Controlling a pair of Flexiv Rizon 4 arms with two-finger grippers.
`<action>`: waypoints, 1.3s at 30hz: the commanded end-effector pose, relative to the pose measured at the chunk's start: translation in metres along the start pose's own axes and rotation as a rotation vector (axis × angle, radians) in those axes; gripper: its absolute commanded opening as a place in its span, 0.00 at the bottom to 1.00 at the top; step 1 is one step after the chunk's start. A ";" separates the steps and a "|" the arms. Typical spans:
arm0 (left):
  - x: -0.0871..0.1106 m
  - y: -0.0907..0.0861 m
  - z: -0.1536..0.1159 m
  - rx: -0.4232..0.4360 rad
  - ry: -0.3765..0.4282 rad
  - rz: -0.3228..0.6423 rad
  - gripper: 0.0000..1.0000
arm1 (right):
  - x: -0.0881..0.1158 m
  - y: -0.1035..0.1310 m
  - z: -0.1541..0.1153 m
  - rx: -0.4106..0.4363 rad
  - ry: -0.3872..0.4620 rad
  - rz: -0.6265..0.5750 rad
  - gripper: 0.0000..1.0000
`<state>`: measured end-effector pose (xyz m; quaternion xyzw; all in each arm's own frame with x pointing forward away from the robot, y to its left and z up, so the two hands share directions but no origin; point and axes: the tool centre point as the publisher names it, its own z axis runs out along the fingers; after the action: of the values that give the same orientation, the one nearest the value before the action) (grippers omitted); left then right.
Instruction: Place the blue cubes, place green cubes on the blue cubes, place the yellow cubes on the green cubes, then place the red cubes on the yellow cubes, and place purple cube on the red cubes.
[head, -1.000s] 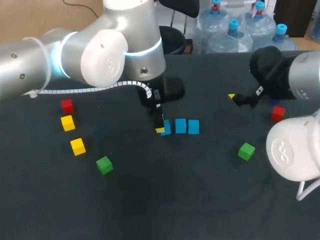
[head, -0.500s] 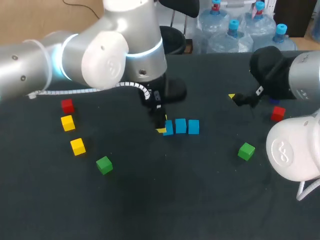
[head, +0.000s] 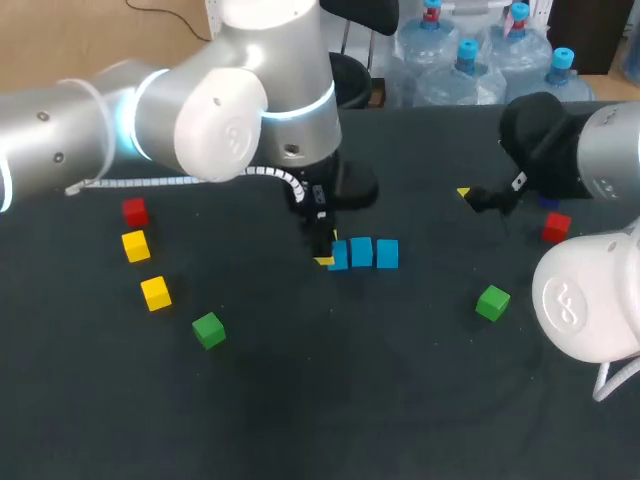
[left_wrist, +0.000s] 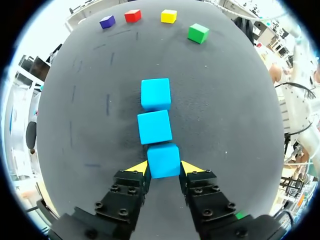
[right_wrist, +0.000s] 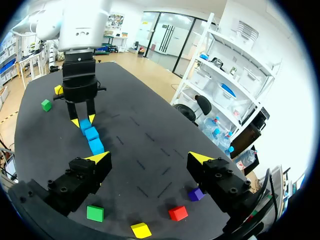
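Note:
Three blue cubes lie in a row at mid-table. My left gripper (head: 327, 256) is shut on the end one (left_wrist: 163, 160), with a yellow tip against each of its sides. It sits close against the middle blue cube (left_wrist: 154, 127), and the third (left_wrist: 155, 93) lies beyond. Green cubes (head: 208, 329) (head: 492, 302), yellow cubes (head: 135, 245) (head: 155, 292) and red cubes (head: 134, 211) (head: 556, 228) lie scattered. My right gripper (right_wrist: 149, 158) hangs open and empty at the right. Below it lie a purple cube (right_wrist: 195, 193), a red one (right_wrist: 178, 213), a yellow one (right_wrist: 141, 230) and a green one (right_wrist: 95, 213).
The dark table (head: 330, 400) has bare room along its front. My right arm's large white joint (head: 590, 295) hangs over the front right, close to the green cube there.
My left arm has shifted slightly right, bringing the held blue cube closer against the other two. The right arm has stayed still.

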<state>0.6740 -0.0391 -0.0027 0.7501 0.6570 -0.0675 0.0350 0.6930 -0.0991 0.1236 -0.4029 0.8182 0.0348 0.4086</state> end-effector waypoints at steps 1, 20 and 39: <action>-0.002 0.006 0.004 0.005 0.014 0.013 0.23 | 0.000 -0.001 -0.001 -0.002 0.001 0.000 1.00; 0.007 0.019 0.004 0.002 0.067 0.044 0.18 | 0.000 -0.001 -0.001 -0.002 0.001 0.000 1.00; 0.015 0.022 -0.008 0.006 0.069 0.031 0.00 | 0.000 -0.001 -0.001 -0.002 0.001 0.000 1.00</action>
<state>0.6947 -0.0282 -0.0003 0.7624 0.6457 -0.0410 0.0133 0.6929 -0.0991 0.1236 -0.4029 0.8182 0.0348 0.4086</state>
